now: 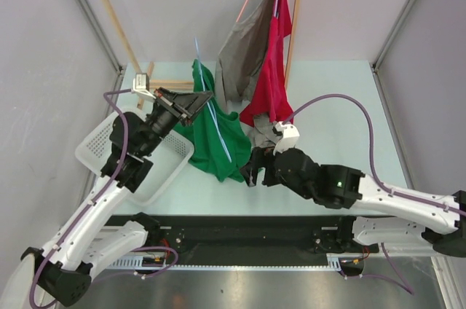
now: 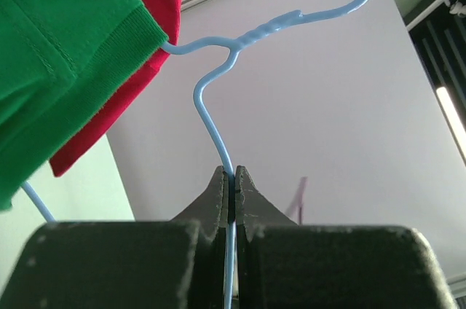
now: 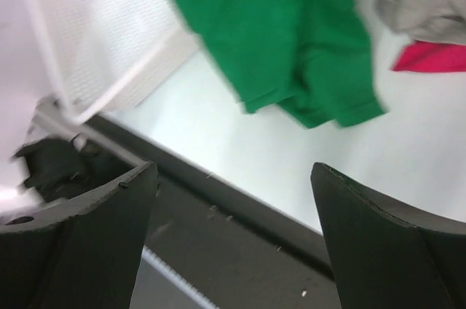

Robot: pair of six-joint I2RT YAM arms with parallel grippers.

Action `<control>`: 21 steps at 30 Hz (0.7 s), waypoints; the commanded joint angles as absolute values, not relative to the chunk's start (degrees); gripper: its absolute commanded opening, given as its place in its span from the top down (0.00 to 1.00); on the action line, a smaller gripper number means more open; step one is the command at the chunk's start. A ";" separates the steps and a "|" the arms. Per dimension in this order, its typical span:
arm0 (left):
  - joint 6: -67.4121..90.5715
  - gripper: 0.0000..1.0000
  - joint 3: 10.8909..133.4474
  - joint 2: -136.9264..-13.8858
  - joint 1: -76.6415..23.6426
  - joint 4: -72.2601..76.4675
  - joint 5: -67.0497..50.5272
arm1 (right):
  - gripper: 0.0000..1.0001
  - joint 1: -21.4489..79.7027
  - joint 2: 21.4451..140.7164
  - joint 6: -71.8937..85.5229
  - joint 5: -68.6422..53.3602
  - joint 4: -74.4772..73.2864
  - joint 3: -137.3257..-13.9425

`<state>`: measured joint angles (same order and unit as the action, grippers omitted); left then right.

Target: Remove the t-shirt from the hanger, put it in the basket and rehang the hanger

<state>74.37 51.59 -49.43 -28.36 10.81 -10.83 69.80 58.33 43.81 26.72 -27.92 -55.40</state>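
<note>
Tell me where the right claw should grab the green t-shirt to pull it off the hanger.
Take the loose lower hem of the green t-shirt, which trails onto the table, coming from the right, where the open right claw sits. The left claw pinches the blue hanger wire above, so pulling the hem away may slide it off.

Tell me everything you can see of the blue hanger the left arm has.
The blue hanger is thin light-blue wire, seemingly coated, with a twisted neck below its curved hook. The left gripper is shut on one arm of it just under the neck. The other arm runs into the green t-shirt, which hangs on it, and a bit of wire shows again below the cloth. Whether the red garment behind touches it is unclear.
</note>
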 commanded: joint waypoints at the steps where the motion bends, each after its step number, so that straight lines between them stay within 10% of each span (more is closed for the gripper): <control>1: 71.37 1.00 50.72 -47.90 -30.14 10.03 -10.20 | 0.09 76.18 55.11 40.43 29.61 -33.13 -62.83; 21: 69.52 1.00 48.16 -47.11 -42.53 6.33 -2.73 | 0.24 87.10 64.33 31.03 35.68 -30.41 -76.64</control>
